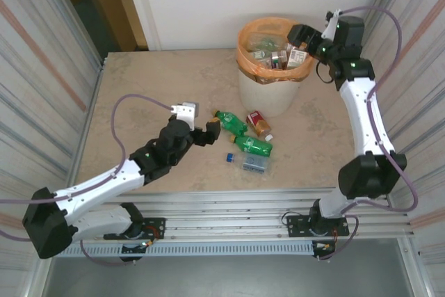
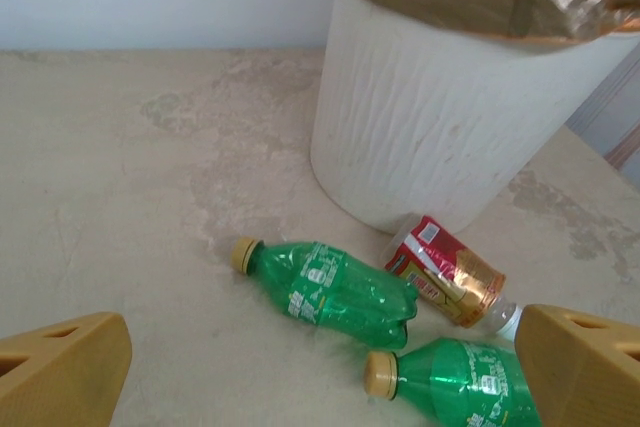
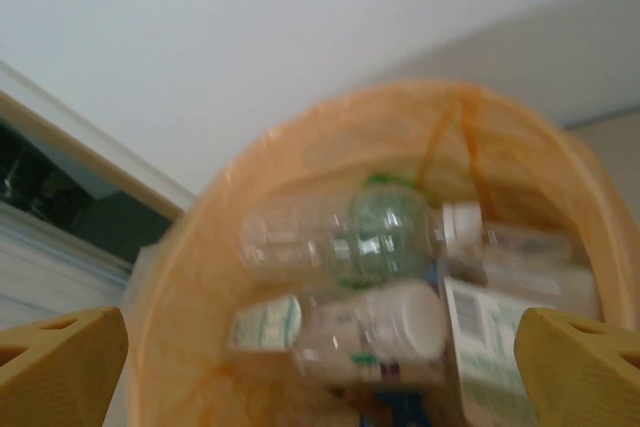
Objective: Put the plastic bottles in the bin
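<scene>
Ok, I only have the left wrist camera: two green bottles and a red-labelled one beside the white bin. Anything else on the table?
Observer: Yes, a crushed clear plastic bottle lies just beyond those, on the robot's side, with a small blue cap on its neck.
Operator: Where is the right gripper?
Observer: The right gripper hangs over the round cream-white bin, jaws open with nothing between them.
Operator: How full is the bin?
Observer: Many plastic bottles are heaped inside its orange bag liner, close to the rim.
</scene>
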You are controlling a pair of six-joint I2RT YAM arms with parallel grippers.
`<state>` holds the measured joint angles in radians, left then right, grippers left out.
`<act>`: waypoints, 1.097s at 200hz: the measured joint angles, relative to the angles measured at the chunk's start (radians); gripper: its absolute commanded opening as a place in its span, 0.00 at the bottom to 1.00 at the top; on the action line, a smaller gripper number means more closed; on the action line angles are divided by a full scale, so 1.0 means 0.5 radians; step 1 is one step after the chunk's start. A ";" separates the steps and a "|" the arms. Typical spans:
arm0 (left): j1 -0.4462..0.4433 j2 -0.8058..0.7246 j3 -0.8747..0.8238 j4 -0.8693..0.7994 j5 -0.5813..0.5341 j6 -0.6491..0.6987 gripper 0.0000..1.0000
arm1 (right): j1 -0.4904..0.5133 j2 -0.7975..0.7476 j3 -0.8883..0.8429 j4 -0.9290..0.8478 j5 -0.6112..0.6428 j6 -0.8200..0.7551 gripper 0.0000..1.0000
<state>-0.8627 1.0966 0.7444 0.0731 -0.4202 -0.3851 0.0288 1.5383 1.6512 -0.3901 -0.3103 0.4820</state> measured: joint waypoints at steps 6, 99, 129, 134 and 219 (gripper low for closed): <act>0.000 0.019 0.004 -0.014 -0.003 -0.040 0.99 | 0.008 -0.062 -0.095 0.004 0.004 -0.025 0.98; 0.017 0.200 -0.001 -0.085 -0.047 -0.659 0.99 | 0.656 -0.784 -0.754 -0.402 0.517 -0.437 0.98; 0.027 0.233 -0.001 -0.097 -0.047 -0.741 0.99 | 0.923 -0.822 -0.903 -0.591 0.692 -0.449 0.98; 0.034 0.236 -0.001 -0.101 -0.047 -0.753 0.99 | 0.961 -0.823 -0.932 -0.620 0.708 -0.448 0.98; 0.118 0.177 -0.140 -0.117 -0.075 -0.992 0.99 | 1.331 -0.640 -1.073 -1.055 0.740 -0.388 1.00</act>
<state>-0.8036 1.1851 0.6746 0.0143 -0.4576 -0.8810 0.6941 1.2182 1.1149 -0.9176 0.0597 0.2882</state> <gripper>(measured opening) 0.989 0.993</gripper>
